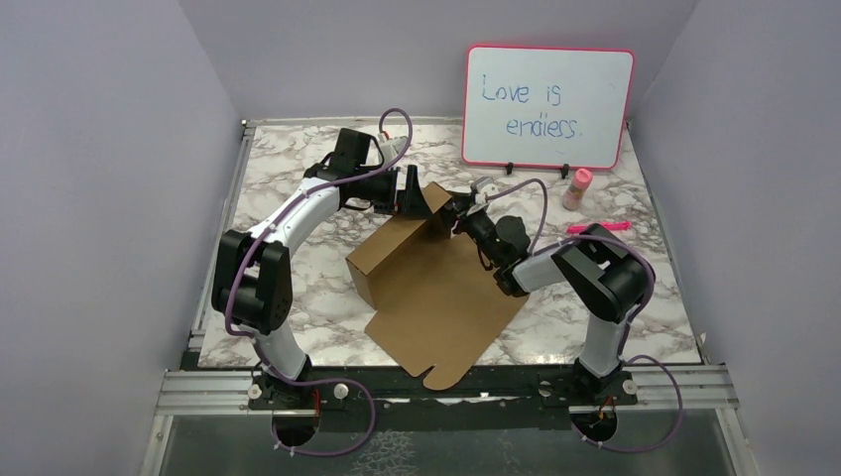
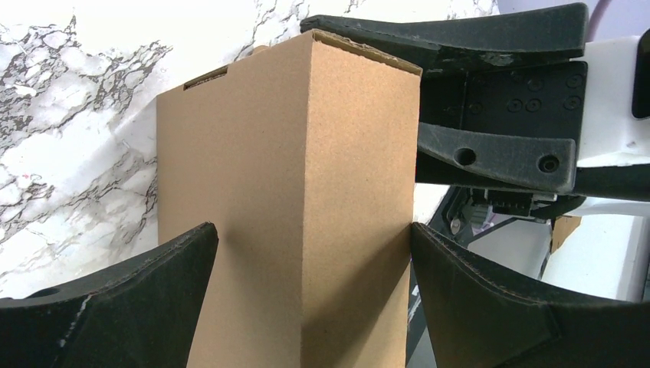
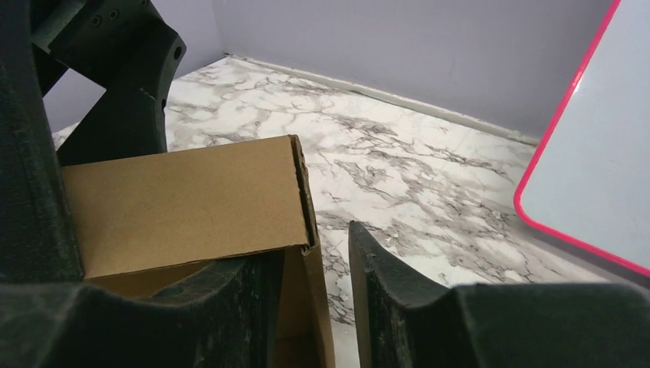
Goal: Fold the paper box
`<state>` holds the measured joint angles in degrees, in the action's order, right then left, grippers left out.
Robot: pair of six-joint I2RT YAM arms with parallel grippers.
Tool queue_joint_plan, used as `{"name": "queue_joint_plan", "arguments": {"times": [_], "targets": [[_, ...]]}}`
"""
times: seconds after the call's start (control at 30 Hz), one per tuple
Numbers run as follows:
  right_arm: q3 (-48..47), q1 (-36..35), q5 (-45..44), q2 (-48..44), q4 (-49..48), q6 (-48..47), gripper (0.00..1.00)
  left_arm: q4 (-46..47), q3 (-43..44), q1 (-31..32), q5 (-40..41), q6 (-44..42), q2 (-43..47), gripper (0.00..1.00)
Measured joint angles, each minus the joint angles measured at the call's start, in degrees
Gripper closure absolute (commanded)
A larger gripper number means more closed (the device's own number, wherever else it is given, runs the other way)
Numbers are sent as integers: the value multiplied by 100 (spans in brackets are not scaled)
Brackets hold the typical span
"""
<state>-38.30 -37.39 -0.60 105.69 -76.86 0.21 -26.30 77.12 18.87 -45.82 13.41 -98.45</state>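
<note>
Lilac walls [image 1: 99, 149] close in a marble-patterned counter [image 1: 288, 178], and both arms reach toward its middle from the near edge.

The left gripper [image 2: 314, 230] has its jaws spread wide. Its two black fingers [image 2: 138, 299] flank an upright folded corner of the paper box [image 1: 436, 288]. The left wrist view does not show whether the pads press the cardboard. The right gripper [image 3: 314, 253] meets the same corner from the opposite side. Its jaws are partly apart, with the edge of a standing cardboard panel in the gap. One finger lies against the panel, and a sliver of marble shows between the panel and the other finger.

Outward from that raised far corner, the plain brown box runs diagonally across the middle of the counter. A side wall stands up along its left edge. The rest of the sheet lies flat, and its notched near corner reaches the counter's front edge between the two arm bases.

Behind the right arm, a pink-framed whiteboard [image 1: 547, 104] with blue handwriting stands propped against the back wall. A small pink-capped bottle [image 1: 578, 188] stands just below its right corner. A pink marker [image 1: 598, 227] lies on the counter near it.
</note>
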Motion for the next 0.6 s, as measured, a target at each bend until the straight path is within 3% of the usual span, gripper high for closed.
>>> {"name": "queue_joint_plan", "arguments": {"times": [0.23, 0.53, 0.6], "targets": [[-7, -4, -284, 271, -505, 166, 75, -4, 0, 2, -33, -35, 0, 5], [-9, 0, -638, 308, -570, 208, 77, -2, 0, 26, -31, -70, 0, 5], [-11, 0, -654, 310, -570, 160, 71, -2, 0, 26, -24, -72, 0, 5]]}}
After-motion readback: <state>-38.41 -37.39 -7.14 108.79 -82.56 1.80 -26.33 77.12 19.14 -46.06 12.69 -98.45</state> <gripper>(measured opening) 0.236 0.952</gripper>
